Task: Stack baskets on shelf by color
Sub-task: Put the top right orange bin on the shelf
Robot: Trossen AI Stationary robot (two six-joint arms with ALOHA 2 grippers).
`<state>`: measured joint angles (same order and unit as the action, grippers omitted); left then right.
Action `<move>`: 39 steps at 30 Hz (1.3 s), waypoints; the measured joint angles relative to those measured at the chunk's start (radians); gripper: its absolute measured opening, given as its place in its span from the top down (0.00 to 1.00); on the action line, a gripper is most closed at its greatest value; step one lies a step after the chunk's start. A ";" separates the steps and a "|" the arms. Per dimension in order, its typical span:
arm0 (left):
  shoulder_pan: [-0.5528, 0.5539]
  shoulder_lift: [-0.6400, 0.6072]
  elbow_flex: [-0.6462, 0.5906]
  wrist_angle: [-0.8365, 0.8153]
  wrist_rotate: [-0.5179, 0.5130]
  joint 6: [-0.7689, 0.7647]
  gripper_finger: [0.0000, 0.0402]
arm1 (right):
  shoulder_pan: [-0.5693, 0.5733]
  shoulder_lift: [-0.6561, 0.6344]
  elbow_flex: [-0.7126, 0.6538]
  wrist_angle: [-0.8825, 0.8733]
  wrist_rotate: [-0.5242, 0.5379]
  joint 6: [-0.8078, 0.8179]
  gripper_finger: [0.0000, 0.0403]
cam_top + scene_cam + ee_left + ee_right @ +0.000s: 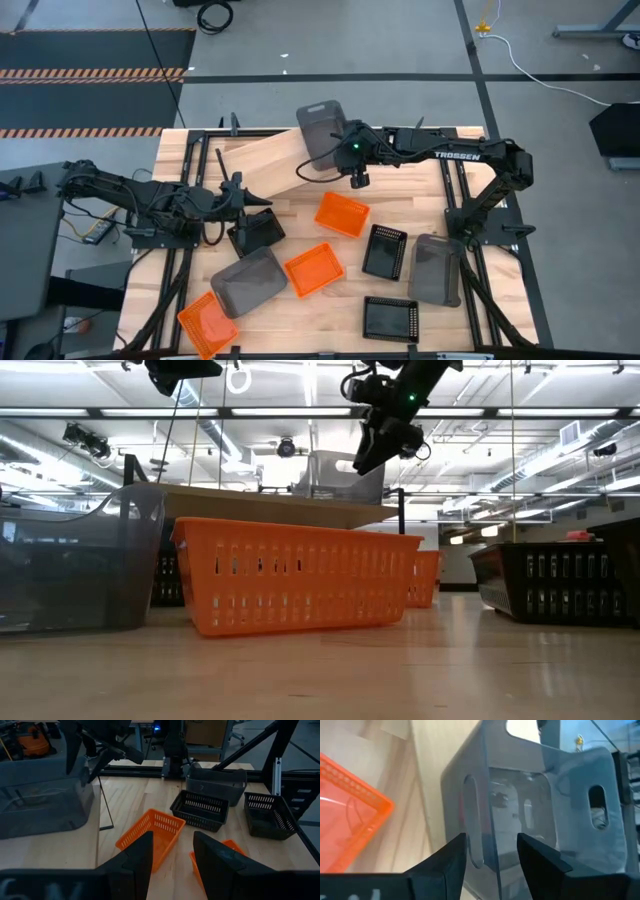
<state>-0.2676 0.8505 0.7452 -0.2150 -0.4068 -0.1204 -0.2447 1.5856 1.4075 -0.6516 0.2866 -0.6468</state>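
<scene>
Right gripper (357, 180) hangs beside the grey bin (322, 132) sitting on the shelf (262, 162); left gripper (262, 203) waits over a black basket (258, 233).

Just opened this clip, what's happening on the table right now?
Two robot arms are sorting plastic baskets onto a low wooden shelf. The right gripper is at the shelf's right end, its jaws open astride the wall of a dark-grey bin that sits on the shelf. The left gripper is open and empty, above a black basket. Orange baskets, more black ones and two more grey bins lie on the table, unstacked.
</scene>
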 joint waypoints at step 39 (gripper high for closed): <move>0.000 0.000 0.000 0.000 0.000 0.000 0.63 | 0.256 -0.113 0.001 -0.143 -0.193 0.336 0.53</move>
<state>-0.2677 0.8508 0.7448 -0.2150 -0.4068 -0.1207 0.0110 1.4728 1.4085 -0.7943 0.0939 -0.3112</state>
